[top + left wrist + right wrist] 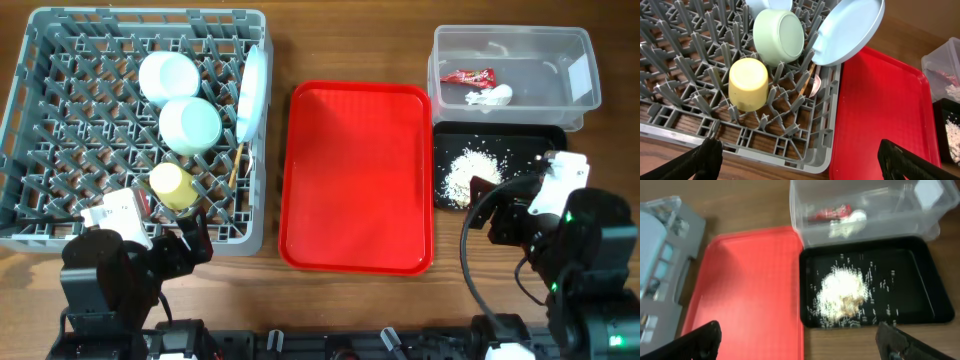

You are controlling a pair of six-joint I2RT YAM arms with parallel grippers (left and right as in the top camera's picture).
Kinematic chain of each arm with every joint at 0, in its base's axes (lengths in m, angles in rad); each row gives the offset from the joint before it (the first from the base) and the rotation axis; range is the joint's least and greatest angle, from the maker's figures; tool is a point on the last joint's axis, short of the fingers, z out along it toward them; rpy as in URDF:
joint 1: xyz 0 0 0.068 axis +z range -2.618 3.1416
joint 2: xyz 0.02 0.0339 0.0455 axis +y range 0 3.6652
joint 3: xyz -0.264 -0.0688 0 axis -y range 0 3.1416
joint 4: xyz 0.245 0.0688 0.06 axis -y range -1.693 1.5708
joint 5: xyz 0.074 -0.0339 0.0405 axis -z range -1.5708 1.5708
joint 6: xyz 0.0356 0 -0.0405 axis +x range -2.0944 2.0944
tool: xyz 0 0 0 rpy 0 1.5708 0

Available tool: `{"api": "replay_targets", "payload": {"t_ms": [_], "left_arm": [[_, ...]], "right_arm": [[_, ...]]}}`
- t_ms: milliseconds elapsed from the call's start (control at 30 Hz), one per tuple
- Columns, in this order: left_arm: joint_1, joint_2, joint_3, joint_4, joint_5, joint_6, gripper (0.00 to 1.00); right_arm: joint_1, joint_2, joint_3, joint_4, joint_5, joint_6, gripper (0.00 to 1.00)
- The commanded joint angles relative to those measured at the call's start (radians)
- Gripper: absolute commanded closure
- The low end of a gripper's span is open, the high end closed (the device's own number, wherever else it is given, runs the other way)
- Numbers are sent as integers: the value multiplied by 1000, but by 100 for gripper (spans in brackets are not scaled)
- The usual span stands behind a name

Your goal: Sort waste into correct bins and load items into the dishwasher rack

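The grey-blue rack (30,120) holds a pale saucer (167,76), a mint bowl (190,125), a yellow cup (172,184), an upright white plate (252,92) and chopsticks (238,163); the cup (748,82), bowl (778,37) and plate (850,31) also show in the left wrist view. The fork is not visible. The clear tub (575,100) holds the red wrapper (468,76) and white tissue (490,97). The black tray (548,135) holds the rice scraps (465,172). My left gripper (800,162) is open and empty at the rack's near edge. My right gripper (800,340) is open and empty near the black tray (920,280).
A flat red serving tray (360,175) lies between the rack and the bins, with nothing on it. Bare wooden table shows in front of the tray and bins.
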Motion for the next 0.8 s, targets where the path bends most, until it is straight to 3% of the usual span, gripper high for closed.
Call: {"api": "replay_targets", "payload": {"t_ms": [0, 333, 533, 567, 700, 767], "left_arm": [[-1, -4, -10, 0, 2, 20, 0], [-1, -4, -10, 0, 2, 20, 0], [-1, -4, -10, 0, 2, 20, 0], [-1, -4, -10, 0, 2, 20, 0], [-1, -4, -10, 0, 2, 20, 0], [-1, -4, -10, 0, 2, 20, 0]], "right_arm": [[11, -150, -122, 156, 18, -57, 0], [51, -596, -688, 818, 21, -113, 0], [51, -645, -937, 1180, 14, -134, 0], [51, -645, -967, 1201, 16, -137, 0], [51, -645, -964, 973, 17, -154, 0], [51, -640, -963, 953, 2, -154, 0]]}}
